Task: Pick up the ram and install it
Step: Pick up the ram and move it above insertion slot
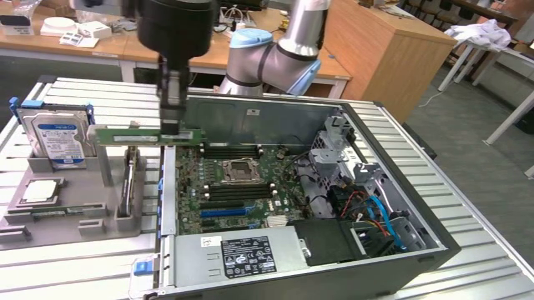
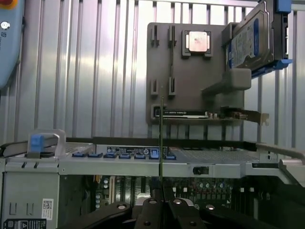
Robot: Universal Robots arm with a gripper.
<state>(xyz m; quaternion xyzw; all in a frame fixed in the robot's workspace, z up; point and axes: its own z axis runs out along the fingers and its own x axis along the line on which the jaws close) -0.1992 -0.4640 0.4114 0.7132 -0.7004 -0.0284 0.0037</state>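
So the claw [image 1: 172,127] is pinched tight on the ram [image 1: 146,135], gripping the top edge of the stick a bit past its middle. The ram is up in the air and level, long side horizontal. It's right over the side wall of the open case [image 1: 434,250], the wall that faces the gray holder [image 1: 79,206]. One end pokes out over the holder and the other reaches in above the motherboard [image 1: 242,187]. It's not touching either of them as far as I can see.

In the wrist view the ram [image 2: 162,143] is edge-on, just a thin dark line rising out of the claw [image 2: 161,204], with the case wall straight across behind it.

The holder sits by the desk [image 1: 92,94] edge on the exterior view's left. A hard drive [image 1: 54,137] stands upright in it and a processor chip [image 1: 37,190] lies flat nearby. The case takes up the middle of the desk, with its power supply [image 1: 242,253] at the near end.
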